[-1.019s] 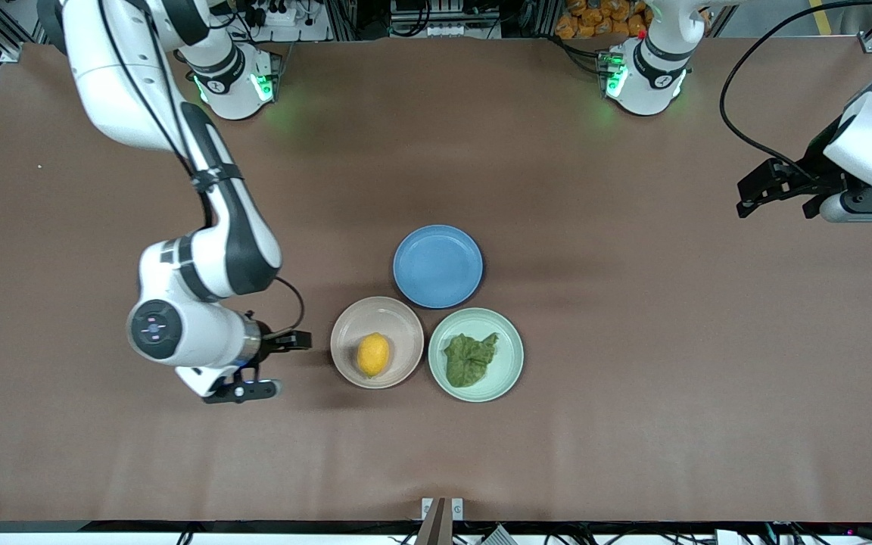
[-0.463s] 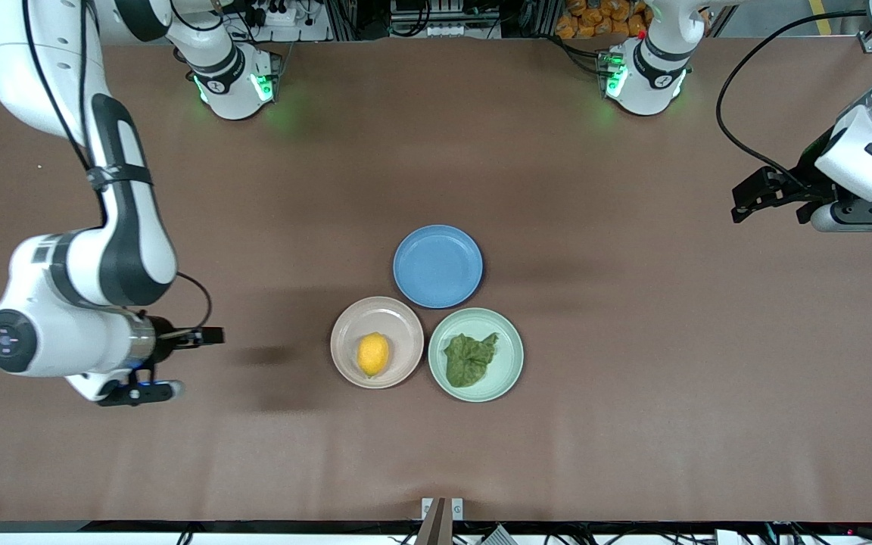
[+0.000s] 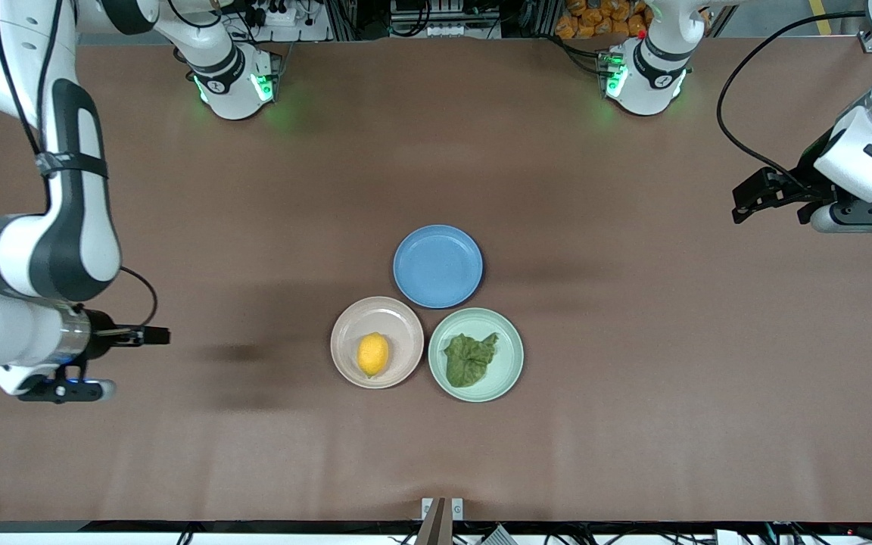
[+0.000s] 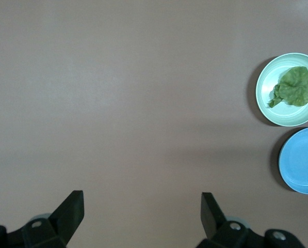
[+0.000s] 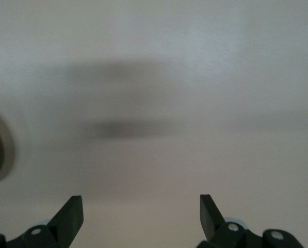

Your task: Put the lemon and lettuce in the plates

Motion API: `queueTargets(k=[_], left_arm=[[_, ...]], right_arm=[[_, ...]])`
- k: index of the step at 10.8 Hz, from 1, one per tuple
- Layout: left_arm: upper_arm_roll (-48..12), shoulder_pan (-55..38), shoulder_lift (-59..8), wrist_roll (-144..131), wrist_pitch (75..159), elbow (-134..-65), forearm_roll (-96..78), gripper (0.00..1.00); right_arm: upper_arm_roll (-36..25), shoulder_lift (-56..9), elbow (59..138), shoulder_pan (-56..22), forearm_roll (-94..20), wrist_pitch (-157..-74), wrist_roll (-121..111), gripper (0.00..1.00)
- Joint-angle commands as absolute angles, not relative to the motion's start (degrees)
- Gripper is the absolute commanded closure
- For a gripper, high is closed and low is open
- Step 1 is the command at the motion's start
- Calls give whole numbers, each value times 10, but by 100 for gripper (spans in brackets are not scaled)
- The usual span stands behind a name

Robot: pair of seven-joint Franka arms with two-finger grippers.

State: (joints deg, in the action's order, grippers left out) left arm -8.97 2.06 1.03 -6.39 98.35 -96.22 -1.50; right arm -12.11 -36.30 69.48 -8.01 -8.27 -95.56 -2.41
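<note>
Lemon (image 3: pixel 373 354) on beige plate (image 3: pixel 349 314), lettuce (image 3: pixel 470 359) on green plate (image 3: pixel 510 333), mid-counter (image 3: pixel 633 378). Both tools wide, empty: right tool (image 3: pixel 150 336) and left tool (image 3: pixel 755 198) over opposite counter ends.

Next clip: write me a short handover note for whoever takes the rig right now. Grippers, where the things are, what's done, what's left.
Left gripper: open, empty, over bare table at the left arm's end.
Right gripper: open, empty, over bare table at the right arm's end.
Lemon lies in the beige plate.
Lettuce lies in the green plate, beside the beige one.
Blue plate holds nothing, farther from the front camera than the other two.
Done: both items are in plates.
Left: nothing that shows; both arms stand clear of the plates.
</note>
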Motion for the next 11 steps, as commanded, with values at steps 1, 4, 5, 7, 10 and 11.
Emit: queueTargets(k=[1, 4, 5, 7, 10, 11], left_arm=[[-95, 25, 10, -50, 993, -962, -3, 0], [-95, 25, 10, -50, 993, -962, -3, 0], [-95, 27, 11, -50, 993, -962, -3, 0], [-95, 25, 10, -50, 994, -961, -3, 0], [-95, 27, 10, -50, 993, -962, 5, 0], [-95, 26, 11, -51, 993, -962, 5, 0]], right_arm=[[-140, -322, 709, -80, -59, -930, -27, 0], [-140, -288, 709, -80, -49, -914, -27, 0], [-141, -275, 709, -79, -44, -900, -27, 0], [-141, -244, 709, -75, -29, -889, -27, 0], [-141, -197, 709, -70, -22, -854, -27, 0], [-141, -185, 709, -70, -18, -841, -27, 0]])
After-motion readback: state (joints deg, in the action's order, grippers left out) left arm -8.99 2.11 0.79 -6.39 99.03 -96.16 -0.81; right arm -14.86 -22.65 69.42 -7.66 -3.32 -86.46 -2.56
